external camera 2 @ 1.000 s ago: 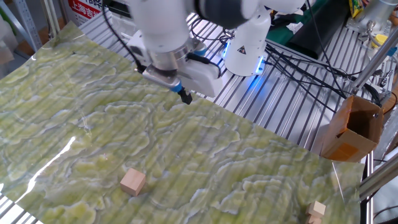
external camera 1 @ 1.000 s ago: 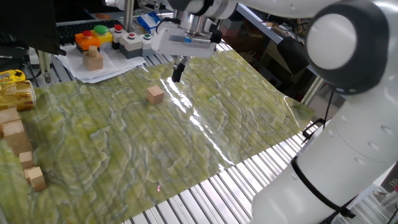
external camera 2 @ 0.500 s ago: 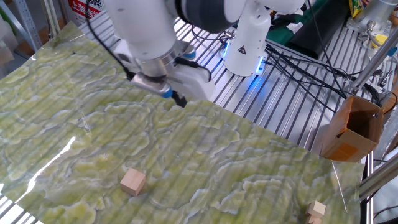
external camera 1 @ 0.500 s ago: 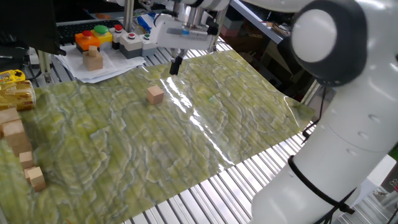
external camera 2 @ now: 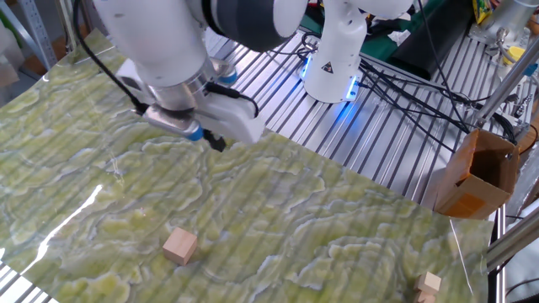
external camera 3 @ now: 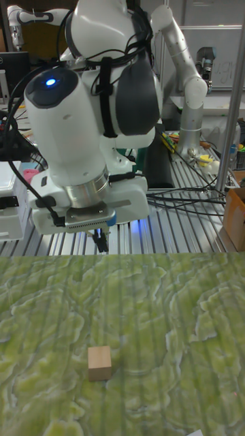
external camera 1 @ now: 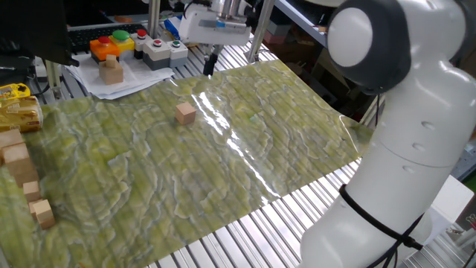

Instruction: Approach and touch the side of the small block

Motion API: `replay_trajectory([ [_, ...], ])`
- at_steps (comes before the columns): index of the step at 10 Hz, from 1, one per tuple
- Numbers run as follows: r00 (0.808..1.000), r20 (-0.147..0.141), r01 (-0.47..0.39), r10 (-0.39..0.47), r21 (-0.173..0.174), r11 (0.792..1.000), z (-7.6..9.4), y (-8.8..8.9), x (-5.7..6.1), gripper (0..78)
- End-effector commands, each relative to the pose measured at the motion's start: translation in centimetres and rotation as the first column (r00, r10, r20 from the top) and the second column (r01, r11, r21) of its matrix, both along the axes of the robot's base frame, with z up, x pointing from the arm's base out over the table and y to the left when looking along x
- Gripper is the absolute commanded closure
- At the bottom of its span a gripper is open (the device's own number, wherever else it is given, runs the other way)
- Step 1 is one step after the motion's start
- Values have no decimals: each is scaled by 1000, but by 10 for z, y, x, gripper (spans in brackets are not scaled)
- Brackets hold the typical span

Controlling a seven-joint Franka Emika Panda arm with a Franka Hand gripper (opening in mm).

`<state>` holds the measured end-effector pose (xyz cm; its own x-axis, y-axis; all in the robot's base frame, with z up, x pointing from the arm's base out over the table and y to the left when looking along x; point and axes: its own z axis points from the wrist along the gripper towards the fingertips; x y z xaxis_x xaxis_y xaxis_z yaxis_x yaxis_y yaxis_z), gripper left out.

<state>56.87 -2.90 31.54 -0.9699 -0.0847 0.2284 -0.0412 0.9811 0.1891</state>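
The small block is a plain tan wooden cube lying alone on the green patterned mat. The other fixed view has the small block near the mat's front edge, and the tall view has the small block low on the mat. My gripper hangs over the mat's far edge, well beyond the block and not touching it. Its dark fingers are pressed together with nothing between them. The gripper and the gripper stand clearly apart from the cube.
A two-tier block stack sits on papers beside a button box. A cluster of blocks and a yellow package lie at the left. A cardboard box and another robot base stand off the mat.
The gripper has drifted away from the block toward the mat's far edge, leftward in the other fixed view. The block has not moved.
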Motion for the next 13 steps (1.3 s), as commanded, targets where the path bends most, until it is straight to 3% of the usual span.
replay_trajectory([
  [1,998,32,-46,48,-71,996,8,-12,18,776],
  [2,998,32,-46,48,-71,996,8,-12,18,776],
  [3,997,31,-74,76,-69,995,19,-26,39,776],
  [4,996,34,-82,84,-73,994,23,-35,48,776],
  [6,992,38,-115,121,-138,984,29,-46,57,776],
  [10,991,43,-117,125,-157,981,32,-51,58,776],
  [13,992,47,-110,118,-144,983,32,-51,58,776],
])
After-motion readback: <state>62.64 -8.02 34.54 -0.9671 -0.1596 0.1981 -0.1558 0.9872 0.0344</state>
